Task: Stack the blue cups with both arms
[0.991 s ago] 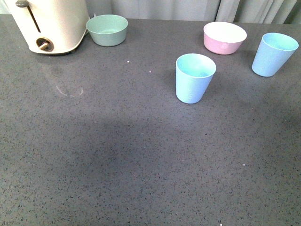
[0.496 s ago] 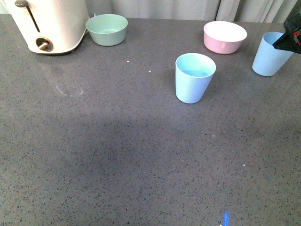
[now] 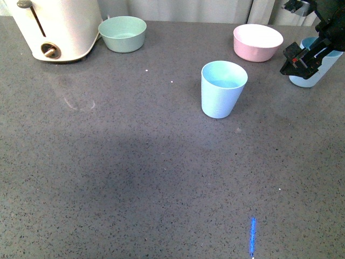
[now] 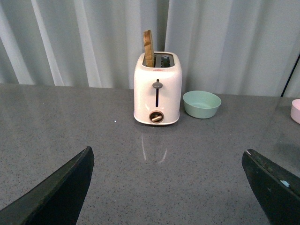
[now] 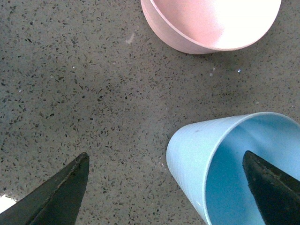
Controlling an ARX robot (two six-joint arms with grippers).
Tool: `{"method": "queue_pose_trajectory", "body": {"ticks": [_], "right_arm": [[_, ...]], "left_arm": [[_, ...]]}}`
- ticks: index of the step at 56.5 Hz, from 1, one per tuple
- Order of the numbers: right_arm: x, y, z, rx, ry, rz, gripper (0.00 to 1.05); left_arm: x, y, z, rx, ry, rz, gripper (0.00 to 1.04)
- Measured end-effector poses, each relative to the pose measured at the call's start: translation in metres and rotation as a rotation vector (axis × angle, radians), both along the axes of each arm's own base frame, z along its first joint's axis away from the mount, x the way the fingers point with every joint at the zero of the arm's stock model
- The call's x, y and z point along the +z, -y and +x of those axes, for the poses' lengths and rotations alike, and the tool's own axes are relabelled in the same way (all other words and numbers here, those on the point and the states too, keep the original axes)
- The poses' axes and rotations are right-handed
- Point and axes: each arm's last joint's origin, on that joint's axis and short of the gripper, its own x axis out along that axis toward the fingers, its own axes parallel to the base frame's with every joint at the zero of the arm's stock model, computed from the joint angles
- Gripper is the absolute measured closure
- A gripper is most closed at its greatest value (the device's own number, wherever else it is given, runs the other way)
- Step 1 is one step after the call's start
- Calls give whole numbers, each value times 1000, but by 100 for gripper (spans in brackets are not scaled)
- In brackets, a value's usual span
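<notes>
On the countertop point(image 3: 135, 172), front view, centre: the near blue cup point(image 3: 223, 89) stands upright, mouth up, with bare grey surface on every side.
Front view, far right: the far blue cup point(image 3: 307, 80) stands on its base close to the picture's right border. The right gripper point(image 3: 299, 58) overlaps its upper part and hides some of the rim.
Front view, cup spacing: the two cups are well apart. The pink bowl point(image 3: 257, 42) sits behind and between them, touching neither.
Front view, back left: the toaster point(image 3: 54, 27) has the green bowl point(image 3: 123, 34) just beside it, and both are well apart from the cups.
Front view, open room: the near half of the countertop is bare except for a blue light streak point(image 3: 252, 237) at the near edge.
Left wrist view, left gripper point(image 4: 167, 151): the finger bars are spread wide with nothing between them.
Left wrist view, ahead: the toaster point(image 4: 157, 89) carries a brown slice point(image 4: 148, 48) in one slot, and the green bowl point(image 4: 201, 103) sits just beside it. The pink bowl's edge point(image 4: 296, 110) shows at the border, and a curtain point(image 4: 84, 42) hangs behind the back edge.
Right wrist view, right gripper point(image 5: 165, 157): the fingers are spread wide. One fingertip lies over the far blue cup's point(image 5: 197, 154) mouth and the other over bare countertop point(image 5: 70, 84), with the cup's wall between them. Contact cannot be told.
Right wrist view, clearance: the pink bowl point(image 5: 206, 23) is near the cup, with a strip of countertop between them.
</notes>
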Motion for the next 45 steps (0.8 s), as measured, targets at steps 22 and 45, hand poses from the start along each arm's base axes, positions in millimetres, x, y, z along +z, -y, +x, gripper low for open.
{"method": "queue_pose_trajectory", "body": {"ticks": [22,45], "right_arm": [[-5,5,6,-27,-23,18,72],[30,24,-15,-24,-22,71,103]], "left_arm": [[0,0,0,0,0,0,9],[0,0,0,0,0,0,9]]}}
